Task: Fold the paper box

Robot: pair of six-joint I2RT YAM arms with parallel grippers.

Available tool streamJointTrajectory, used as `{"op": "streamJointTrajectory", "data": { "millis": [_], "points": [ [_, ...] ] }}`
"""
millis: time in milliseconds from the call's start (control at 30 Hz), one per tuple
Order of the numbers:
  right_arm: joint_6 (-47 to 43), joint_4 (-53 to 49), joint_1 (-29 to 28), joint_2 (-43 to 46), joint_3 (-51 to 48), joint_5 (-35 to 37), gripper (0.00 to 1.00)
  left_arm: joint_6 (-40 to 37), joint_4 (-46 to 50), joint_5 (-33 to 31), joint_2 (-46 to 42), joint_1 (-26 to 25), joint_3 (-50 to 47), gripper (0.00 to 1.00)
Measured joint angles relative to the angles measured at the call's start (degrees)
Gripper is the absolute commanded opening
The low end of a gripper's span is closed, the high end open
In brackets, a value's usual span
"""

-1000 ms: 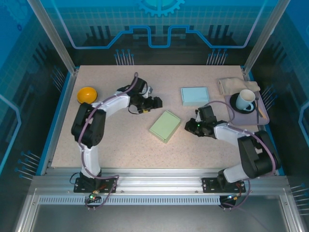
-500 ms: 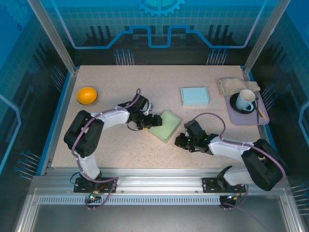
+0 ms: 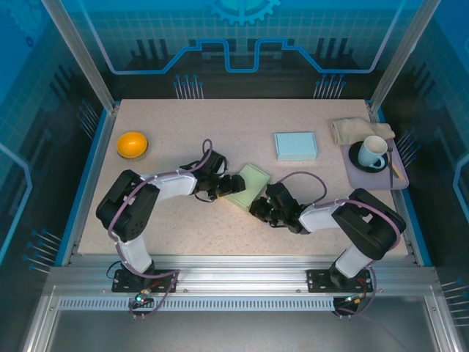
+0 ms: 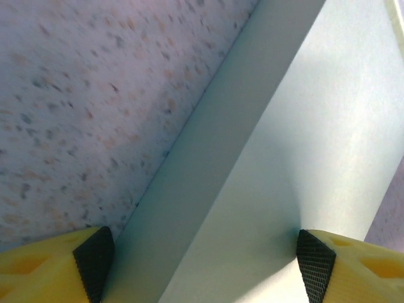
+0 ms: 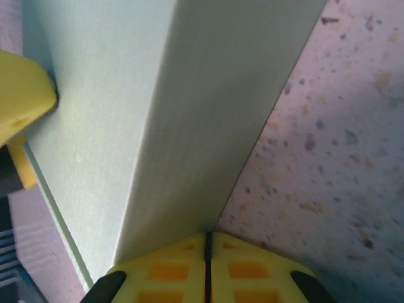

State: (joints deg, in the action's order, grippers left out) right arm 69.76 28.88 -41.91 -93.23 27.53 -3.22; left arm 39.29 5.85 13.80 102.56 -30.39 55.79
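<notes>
The right gripper (image 3: 258,208) lies low on the table (image 3: 220,125), nearest the arm bases. Its yellow fingers (image 5: 252,278) are pressed together with nothing between them, and the tips sit at the near edge of the paper box (image 3: 249,188), seemingly touching it. The box is pale green, flat and rectangular, with a smooth top and a shaded side wall (image 5: 208,126). It lies at an angle near the middle of the speckled table.

The left gripper (image 3: 233,183) comes in from the box's left side with its jaws spread wide. In the left wrist view the box (image 4: 303,126) runs up between the two black pads (image 4: 95,252), one by the side wall and one over the top. Whether either pad presses the paper cannot be told.

Farther back, well apart, are a light blue box (image 3: 295,145), an orange bowl (image 3: 132,144) at far left, and a cup (image 3: 374,152) on a tray (image 3: 396,180) beside a folded cloth (image 3: 352,128) at far right.
</notes>
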Motion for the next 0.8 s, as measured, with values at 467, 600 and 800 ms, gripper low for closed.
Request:
{"op": "streamJointTrajectory", "data": {
  "millis": [467,600,800],
  "points": [
    [4.13,-6.86,-5.03,2.51,3.54,6.29,0.24,-1.25,12.15,-4.33,0.79,2.4,8.35,0.86],
    [-3.23,-19.23,-5.35,10.82,5.77,8.07,0.4,-2.56,18.51,-5.46,0.72,6.08,12.98,0.87],
    [-22.14,-37.97,-0.5,16.96,12.59,10.88,0.57,-0.81,21.07,-8.63,-5.97,7.54,9.86,0.85]
  ]
}}
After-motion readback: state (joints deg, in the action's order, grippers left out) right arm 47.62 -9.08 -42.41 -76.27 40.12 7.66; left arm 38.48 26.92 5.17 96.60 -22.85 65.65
